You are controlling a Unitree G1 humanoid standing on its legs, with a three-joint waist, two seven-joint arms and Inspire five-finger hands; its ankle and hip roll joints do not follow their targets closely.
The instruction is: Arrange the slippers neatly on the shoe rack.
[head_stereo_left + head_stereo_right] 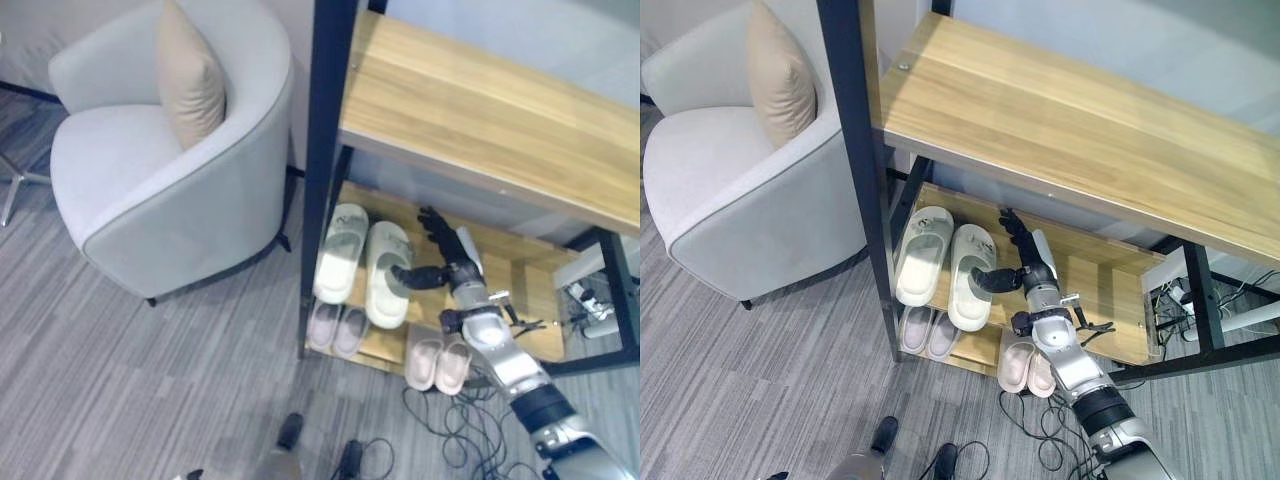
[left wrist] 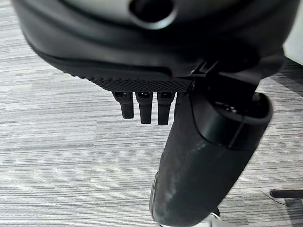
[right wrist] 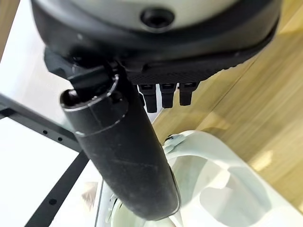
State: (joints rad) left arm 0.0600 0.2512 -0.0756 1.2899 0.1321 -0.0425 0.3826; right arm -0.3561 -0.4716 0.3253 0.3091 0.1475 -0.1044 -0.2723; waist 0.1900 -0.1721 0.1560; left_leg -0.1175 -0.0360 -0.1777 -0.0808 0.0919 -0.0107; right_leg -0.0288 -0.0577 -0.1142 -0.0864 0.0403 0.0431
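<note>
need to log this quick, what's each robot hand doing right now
Left robot hand: open, holding nothing, above the carpet.
Right robot hand: open, holding nothing, thumb by the white slippers on the shoe rack.

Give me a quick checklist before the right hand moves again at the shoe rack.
1. Right hand empty: ok, fingers straight, thumb out, holding nothing.
2. Thumb clear of the right pale green slipper: cannot tell, the thumb tip sits right at its side.
3. Pale green slipper pair side by side on the middle wooden shelf: ok, the left pale green slipper lies beside its mate, toes away from the robot.
4. Two small pink slipper pairs placed on the bottom level: ok, each pair together.
5. Left hand out of the way: ok, relaxed above the grey carpet.
</note>
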